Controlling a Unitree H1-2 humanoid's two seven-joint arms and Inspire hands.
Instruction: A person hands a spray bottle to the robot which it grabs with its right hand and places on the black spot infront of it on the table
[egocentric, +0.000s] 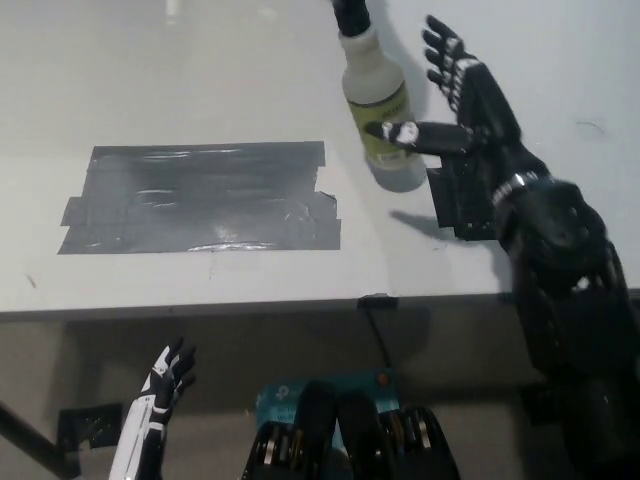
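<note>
A white spray bottle (376, 100) with a yellow-green label and a black top is held over the table by a person out of view, tilted a little. My black right hand (452, 100) is open right beside it, thumb lying across the label and the other fingers spread past its right side. The black spot (462, 197) is on the table just below the hand, largely covered by my right forearm. My white left hand (165, 380) rests below the table edge at the lower left, fingers apart.
A large patch of grey tape (200, 197) covers the table's left middle. The white table's front edge (200, 305) runs across the picture. A small white light reflection shows at the top left.
</note>
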